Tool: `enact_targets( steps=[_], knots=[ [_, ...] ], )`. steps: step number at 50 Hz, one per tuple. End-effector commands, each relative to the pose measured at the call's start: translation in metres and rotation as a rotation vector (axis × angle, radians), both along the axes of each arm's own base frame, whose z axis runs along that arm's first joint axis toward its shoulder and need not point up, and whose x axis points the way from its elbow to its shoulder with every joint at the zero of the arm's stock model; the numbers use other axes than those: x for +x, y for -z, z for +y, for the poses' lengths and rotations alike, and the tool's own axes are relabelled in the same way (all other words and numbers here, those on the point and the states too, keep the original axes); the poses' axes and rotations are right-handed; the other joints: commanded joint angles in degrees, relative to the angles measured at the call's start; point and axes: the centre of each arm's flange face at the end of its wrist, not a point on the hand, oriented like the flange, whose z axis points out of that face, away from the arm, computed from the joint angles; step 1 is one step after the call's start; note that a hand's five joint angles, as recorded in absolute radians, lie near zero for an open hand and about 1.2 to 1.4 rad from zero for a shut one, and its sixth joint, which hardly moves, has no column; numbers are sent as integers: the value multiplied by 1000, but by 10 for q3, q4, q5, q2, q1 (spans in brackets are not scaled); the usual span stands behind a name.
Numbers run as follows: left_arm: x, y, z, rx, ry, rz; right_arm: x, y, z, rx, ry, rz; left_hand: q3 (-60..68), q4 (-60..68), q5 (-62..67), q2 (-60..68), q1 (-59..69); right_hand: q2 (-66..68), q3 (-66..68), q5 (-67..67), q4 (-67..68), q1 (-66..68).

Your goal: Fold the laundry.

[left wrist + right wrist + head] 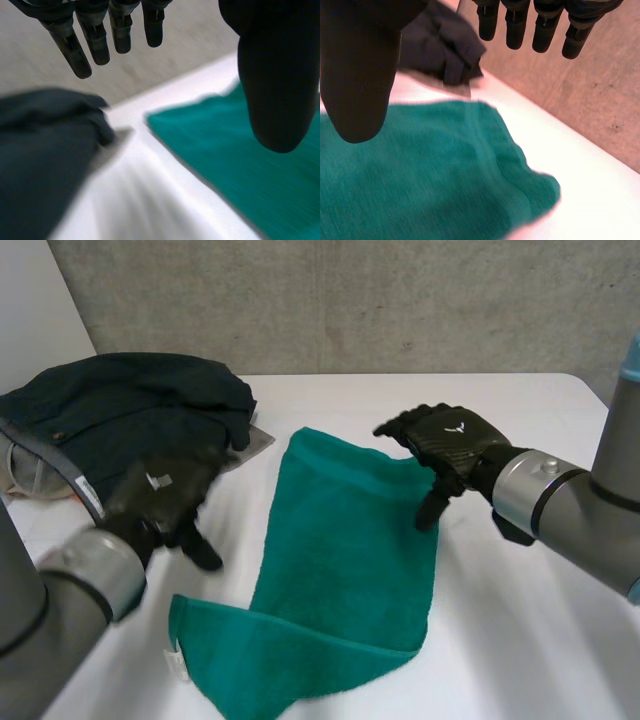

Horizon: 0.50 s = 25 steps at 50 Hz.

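Green towel [340, 570] lies at frame centre on the white table [540, 620], its near edge turned over. Left hand [160, 495], lower left beside the towel, and right hand [450, 445], over its far right corner, are both open and empty. Probable step: taking hold. The next move calls for pinching corners to fold.

Bright, even light; white table [540, 640] glares.

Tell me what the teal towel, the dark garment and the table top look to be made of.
Teal towel: likely cotton terry, matte; fuzzy nap and a flat woven band near its far end.
Dark garment: matte navy woven cloth, perhaps cotton twill; soft crumpled folds and stitched seams.
Table: smooth, hard white surface, laminate or paint, cannot tell which.
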Motion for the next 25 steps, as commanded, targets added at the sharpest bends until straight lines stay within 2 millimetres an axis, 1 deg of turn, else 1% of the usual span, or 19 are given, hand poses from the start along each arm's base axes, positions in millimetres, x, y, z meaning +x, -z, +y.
enact_targets(
  steps=[1, 3, 5, 7, 8, 11, 12, 15, 17, 18, 19, 22, 23, 25],
  knots=[
    [-3, 27, 46, 173, 91, -135, -4, 28, -21, -138, -115, 265, -20, -15, -28, -17, -7, -19, -18, -27, -17, -28],
    [-1, 31, 48, 172, 91, -163, -5, 35, -25, -163, -137, 317, -20, -15, -28, -17, -7, -19, -18, -27, -17, -28],
    [0, 38, 44, 157, 86, -207, -5, 45, -32, -179, -150, 355, -20, -15, -28, -17, -7, -19, -18, -27, -17, -28],
    [0, 42, 39, 143, 84, -234, -6, 49, -36, -173, -145, 352, 7, 12, -1, 11, 21, -19, -18, -27, -17, -28],
    [1, 48, 32, 130, 78, -266, -6, 53, -37, -158, -140, 343, 51, 55, 42, 54, 64, -19, -18, -27, -17, -28],
    [2, 56, 22, 122, 72, -299, -7, 56, -38, -133, -129, 322, 112, 116, 103, 115, 125, -7, -6, -15, -6, -16],
    [3, 60, 17, 122, 69, -316, -8, 58, -36, -116, -124, 305, 140, 144, 132, 143, 153, -5, -5, -14, -4, -14],
    [4, 65, 10, 133, 66, -323, -10, 61, -34, -99, -120, 283, 171, 175, 162, 174, 184, -3, -3, -12, -2, -13],
    [3, 70, 6, 149, 70, -320, -11, 64, -31, -90, -116, 261, 218, 222, 209, 221, 231, -3, -3, -12, -2, -13],
    [3, 71, 5, 153, 74, -321, -12, 65, -31, -87, -113, 256, 248, 252, 239, 251, 261, -3, -3, -12, -2, -13],
    [1, 73, 4, 160, 86, -319, -13, 67, -29, -86, -106, 248, 308, 312, 299, 311, 321, -3, -3, -12, -2, -13],
    [0, 74, 5, 169, 99, -316, -15, 69, -29, -83, -87, 238, 402, 407, 394, 406, 416, -3, -3, -12, -2, -13],
    [-1, 74, 7, 178, 111, -317, -17, 70, -30, -79, -73, 233, 498, 502, 489, 501, 511, -5, -4, -14, -4, -14],
    [-2, 72, 10, 184, 122, -318, -20, 70, -32, -79, -51, 229, 624, 629, 616, 628, 637, -12, -11, -20, -11, -21]
  ],
)
